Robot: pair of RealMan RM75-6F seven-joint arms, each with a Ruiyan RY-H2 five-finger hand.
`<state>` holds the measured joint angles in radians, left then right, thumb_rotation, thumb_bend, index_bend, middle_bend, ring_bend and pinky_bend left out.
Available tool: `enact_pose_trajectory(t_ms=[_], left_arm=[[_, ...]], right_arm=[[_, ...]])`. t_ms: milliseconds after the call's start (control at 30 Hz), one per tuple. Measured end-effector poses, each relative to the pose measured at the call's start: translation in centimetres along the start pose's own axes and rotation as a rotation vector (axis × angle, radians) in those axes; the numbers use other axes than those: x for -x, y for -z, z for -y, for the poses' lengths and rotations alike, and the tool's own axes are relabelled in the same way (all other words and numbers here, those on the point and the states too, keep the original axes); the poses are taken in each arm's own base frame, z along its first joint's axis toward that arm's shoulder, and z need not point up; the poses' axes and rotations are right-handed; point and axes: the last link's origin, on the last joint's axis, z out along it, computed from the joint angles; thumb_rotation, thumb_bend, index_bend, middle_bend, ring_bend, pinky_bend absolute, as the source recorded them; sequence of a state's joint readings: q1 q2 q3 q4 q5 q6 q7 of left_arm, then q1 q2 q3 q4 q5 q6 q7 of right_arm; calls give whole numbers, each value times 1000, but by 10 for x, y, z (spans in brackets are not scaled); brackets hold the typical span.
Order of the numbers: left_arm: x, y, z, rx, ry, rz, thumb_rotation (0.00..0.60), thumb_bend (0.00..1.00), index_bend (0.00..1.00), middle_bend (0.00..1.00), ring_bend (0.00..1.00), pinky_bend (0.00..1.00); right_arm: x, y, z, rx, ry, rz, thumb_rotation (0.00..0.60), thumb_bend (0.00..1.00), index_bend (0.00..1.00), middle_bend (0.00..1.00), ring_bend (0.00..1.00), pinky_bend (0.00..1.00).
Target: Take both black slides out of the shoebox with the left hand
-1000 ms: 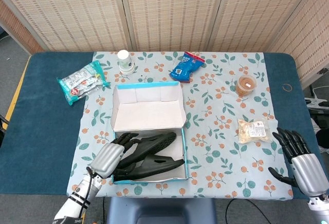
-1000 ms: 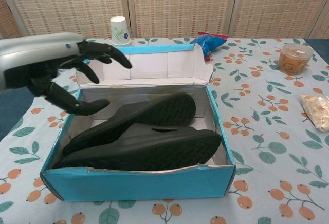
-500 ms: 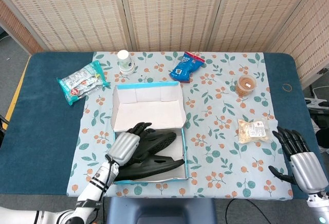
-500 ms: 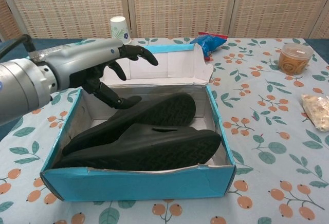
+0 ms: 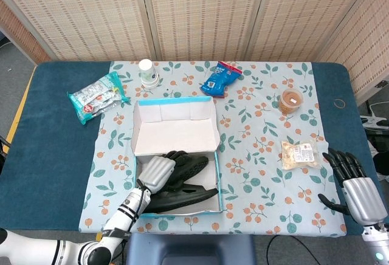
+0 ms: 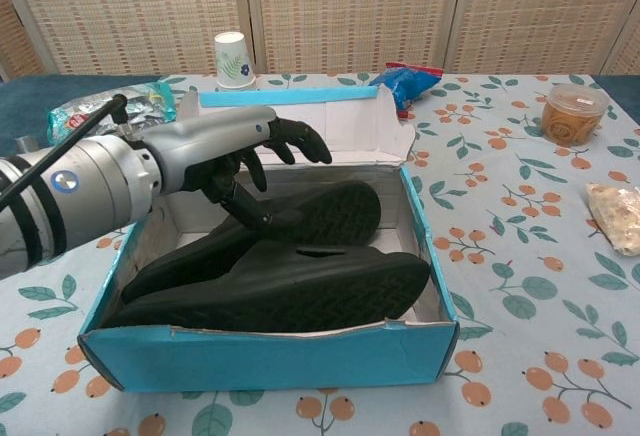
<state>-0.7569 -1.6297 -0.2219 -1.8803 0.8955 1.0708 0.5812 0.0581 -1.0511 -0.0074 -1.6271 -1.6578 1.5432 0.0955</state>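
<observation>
- Your left hand is over the shoebox, fingers spread above the black slides — you can't tell from above whether they touch.
- Both slides lie in the box's near half, one behind the other; the far half shows bare white cardboard.
- Your right hand sits at the table's near right edge, fingers apart, holding nothing.
- Beyond the box you have a paper cup and a blue snack bag.
- A green packet lies to the left — half on the blue table.
- On the right, a round tub and a clear bag of snacks.
</observation>
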Motion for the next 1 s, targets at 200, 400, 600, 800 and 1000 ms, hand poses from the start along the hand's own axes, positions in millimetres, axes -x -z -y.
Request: enact_pose_trajectory(t_ms=[200,400,600,800,1000], left_arm=[[5,-3,4,-25,-45,6,600,363,240,169,169,372],[12,-3,6,-48,-150,18,600,362,262,215,218,397],[17,-3,8,-69,-210,21,600,362,282,254,291,433],[19,-1,10,-90,-276,32,600,382,407,389,402,504],[20,2,10,-92,-259,74,600,430,671,686,554,560]], right_arm=[[-2,1,-2,5,-4,-5,600,99,0,0,0,0],[-4,2,-3,5,-6,-7,600,99,0,0,0,0],[-4,3,-3,7,-8,-7,600,98,0,0,0,0],[-5,3,-3,11,-7,-8,600,98,0,0,0,0],[-5,3,-4,16,-7,-12,600,98,0,0,0,0]])
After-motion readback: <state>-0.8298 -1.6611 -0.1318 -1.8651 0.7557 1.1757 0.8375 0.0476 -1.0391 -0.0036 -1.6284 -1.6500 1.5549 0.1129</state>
